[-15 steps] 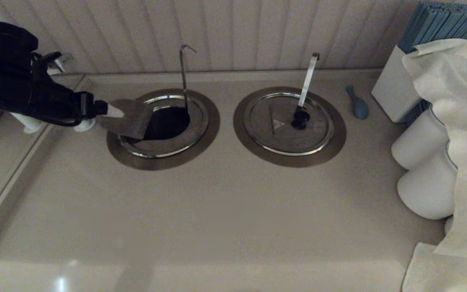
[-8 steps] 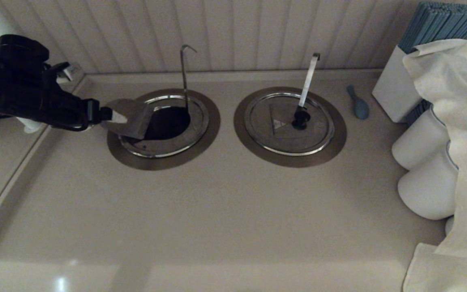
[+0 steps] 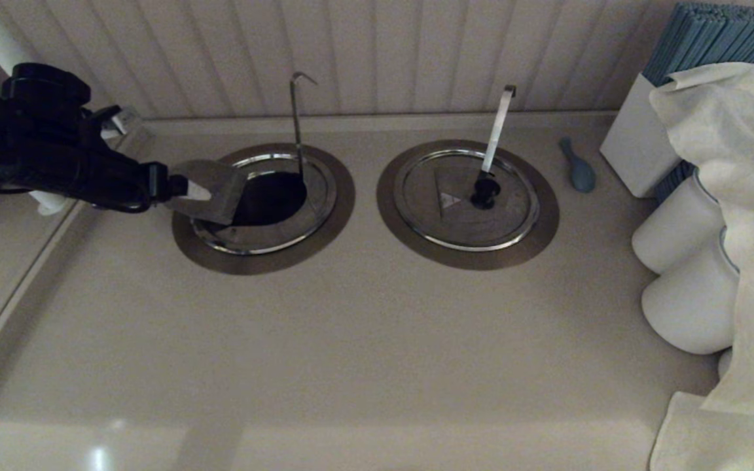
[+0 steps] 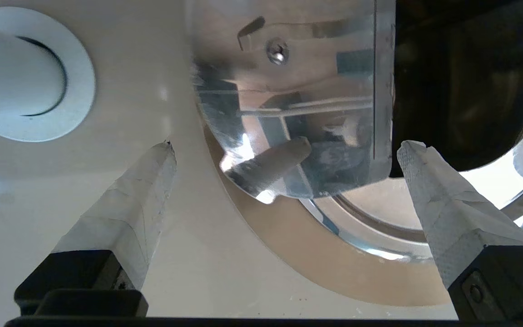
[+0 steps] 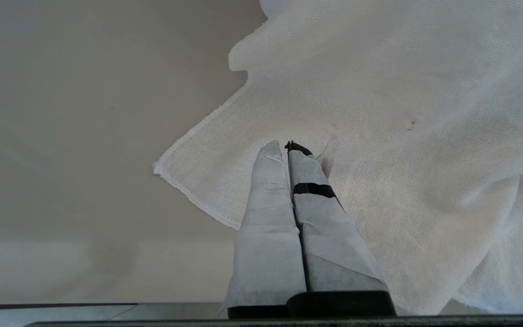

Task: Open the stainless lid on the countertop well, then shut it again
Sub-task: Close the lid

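The stainless lid's flap (image 3: 210,190) stands raised over the left side of the countertop well (image 3: 272,196), whose dark hole lies uncovered inside the brown ring (image 3: 266,261). The thin hooked rod (image 3: 296,124) rises from the hole. My left gripper (image 3: 190,191) is at the flap's left side, open, its taped fingertips wide apart. In the left wrist view the shiny underside of the flap (image 4: 288,91) shows beyond the left gripper (image 4: 288,146), with the hole (image 4: 461,81) behind it. My right gripper (image 5: 288,147) is shut with nothing in it, above a white cloth (image 5: 402,136).
The twin lid (image 3: 465,203) with its pale flat handle (image 3: 498,127) lies closed to the right. A blue object (image 3: 578,170), white containers (image 3: 678,229) and the draped cloth (image 3: 730,196) crowd the right side. A white pipe (image 4: 12,72) stands left of the well.
My left arm has moved down slightly, and the raised flap has not shifted. The right arm has not moved.
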You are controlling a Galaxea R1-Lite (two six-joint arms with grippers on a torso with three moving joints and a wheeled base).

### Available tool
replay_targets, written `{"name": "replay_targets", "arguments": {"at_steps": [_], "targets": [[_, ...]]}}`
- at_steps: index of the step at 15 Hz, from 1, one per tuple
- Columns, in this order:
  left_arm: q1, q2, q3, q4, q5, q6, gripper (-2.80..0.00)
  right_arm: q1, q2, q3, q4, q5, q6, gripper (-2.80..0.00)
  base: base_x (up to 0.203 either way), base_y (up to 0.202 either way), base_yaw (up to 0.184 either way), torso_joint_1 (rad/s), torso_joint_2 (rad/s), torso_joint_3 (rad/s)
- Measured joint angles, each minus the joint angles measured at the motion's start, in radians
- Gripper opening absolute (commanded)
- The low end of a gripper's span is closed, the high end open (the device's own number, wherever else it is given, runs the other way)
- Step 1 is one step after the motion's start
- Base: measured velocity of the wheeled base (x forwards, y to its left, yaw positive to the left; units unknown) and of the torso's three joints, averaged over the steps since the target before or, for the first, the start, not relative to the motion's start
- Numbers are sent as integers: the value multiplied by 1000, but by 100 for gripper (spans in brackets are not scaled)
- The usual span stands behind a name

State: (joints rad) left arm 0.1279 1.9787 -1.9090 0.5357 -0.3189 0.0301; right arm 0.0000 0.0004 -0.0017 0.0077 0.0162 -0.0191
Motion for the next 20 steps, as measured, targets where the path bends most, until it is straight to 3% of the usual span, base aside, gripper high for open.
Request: {"name": "replay_targets", "arguments": {"at_steps": [6, 12, 20], "targets": [[-17, 9, -29, 0, -3, -43, 0, 0, 0, 0, 0, 0, 0, -280, 0, 0, 0, 0, 0, 0], [-32, 20, -47, -104, -3, -154, 0, 0, 0, 0, 0, 0, 0, -280, 0, 0, 0, 0, 0, 0], [-61, 18, -47, -109, -3, -186, 0, 0, 0, 0, 0, 0, 0, -280, 0, 0, 0, 0, 0, 0]]}}
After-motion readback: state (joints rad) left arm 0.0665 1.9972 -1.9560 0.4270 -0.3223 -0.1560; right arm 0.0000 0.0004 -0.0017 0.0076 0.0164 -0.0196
